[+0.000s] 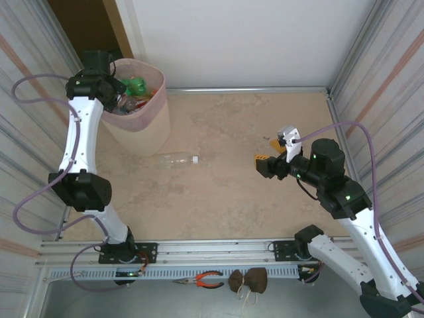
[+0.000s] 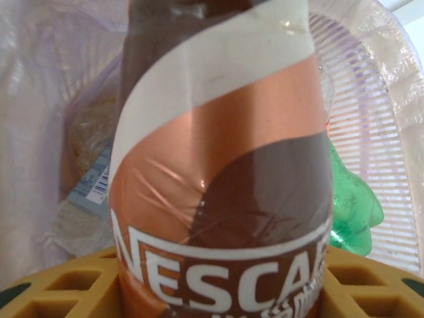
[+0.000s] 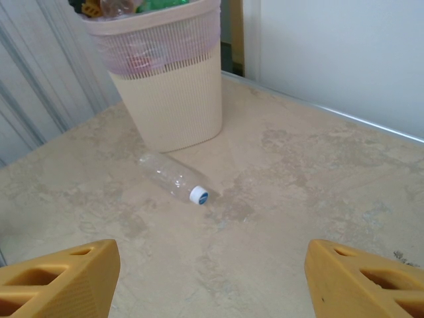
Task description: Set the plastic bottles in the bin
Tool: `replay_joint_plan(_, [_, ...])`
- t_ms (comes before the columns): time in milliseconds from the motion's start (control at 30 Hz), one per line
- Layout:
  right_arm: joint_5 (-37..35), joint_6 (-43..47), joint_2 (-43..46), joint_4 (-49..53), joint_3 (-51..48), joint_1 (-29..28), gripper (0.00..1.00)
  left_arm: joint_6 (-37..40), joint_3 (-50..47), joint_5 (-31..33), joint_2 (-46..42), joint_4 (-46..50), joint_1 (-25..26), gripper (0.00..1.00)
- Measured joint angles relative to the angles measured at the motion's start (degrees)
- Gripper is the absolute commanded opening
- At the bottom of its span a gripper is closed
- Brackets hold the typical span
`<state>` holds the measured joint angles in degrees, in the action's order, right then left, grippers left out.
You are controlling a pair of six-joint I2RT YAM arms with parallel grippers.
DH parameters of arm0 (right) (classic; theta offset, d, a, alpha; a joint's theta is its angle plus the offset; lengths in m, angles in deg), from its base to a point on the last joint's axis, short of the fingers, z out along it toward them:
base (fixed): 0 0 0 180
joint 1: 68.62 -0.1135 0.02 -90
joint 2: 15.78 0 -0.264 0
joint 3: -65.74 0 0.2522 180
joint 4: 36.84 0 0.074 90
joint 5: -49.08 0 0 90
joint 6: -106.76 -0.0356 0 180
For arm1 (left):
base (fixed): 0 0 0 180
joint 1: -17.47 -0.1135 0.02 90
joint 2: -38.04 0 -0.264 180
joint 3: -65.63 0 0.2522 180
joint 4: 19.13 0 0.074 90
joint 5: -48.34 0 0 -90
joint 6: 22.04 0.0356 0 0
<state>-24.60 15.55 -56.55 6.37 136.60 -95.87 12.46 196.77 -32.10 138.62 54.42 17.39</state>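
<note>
Pliers (image 1: 202, 279) lie on the rail at 6 o'clock. Right gripper (image 1: 270, 154) hovers over the table (image 1: 232, 199) at 3 o'clock, jaws wide apart, nothing between them. Clear bottle (image 1: 177, 159) lies on its side near centre, cap toward 3 o'clock. The bin (image 1: 159, 99) stands just beyond at 10 o'clock, pink-lined, with a green bottle (image 1: 136, 85) and others inside. Left gripper (image 2: 218, 285) hangs over the bin mouth, yellow fingers (image 2: 66, 285) opening around a brown Nescafe bottle (image 2: 225, 165).

White left arm (image 1: 81, 132) and right arm (image 1: 371, 232), black joints (image 1: 83, 189), lilac cables (image 1: 373, 173), right hand (image 3: 212, 285) with yellow hollow-celled fingers (image 3: 63, 278).
</note>
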Motion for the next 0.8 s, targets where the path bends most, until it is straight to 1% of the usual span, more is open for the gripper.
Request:
replay_joint_plan(67, [0.0,0.0,0.0,0.0,0.0,0.0,0.73,-0.8,0.2,-0.6,0.2,0.0,0.0,0.64])
replay_joint_plan(167, [0.0,0.0,0.0,0.0,0.0,0.0,0.73,-2.1,0.8,-1.2,0.2,0.0,0.0,0.69])
replay_joint_plan(267, [0.0,0.0,0.0,0.2,0.0,0.0,0.73,-2.9,1.2,-1.2,0.2,-0.1,0.0,0.77])
replay_joint_plan(333, [0.0,0.0,0.0,0.2,0.0,0.0,0.73,-3.3,1.6,-1.4,0.2,0.0,0.0,0.79])
replay_joint_plan(400, [0.0,0.0,0.0,0.2,0.0,0.0,0.73,-3.5,1.8,-1.4,0.0,0.0,0.0,0.79])
replay_joint_plan(533, [0.0,0.0,0.0,0.2,0.0,0.0,0.73,-3.3,1.8,-1.4,-0.7,0.2,0.0,0.77])
replay_joint_plan(667, [0.0,0.0,0.0,0.2,0.0,0.0,0.73,-1.9,1.8,-1.6,-2.4,0.0,0.0,0.69])
replay_joint_plan(800, [0.0,0.0,0.0,0.2,0.0,0.0,0.73,1.2,1.6,-3.0,-4.3,-2.4,-0.1,0.65])
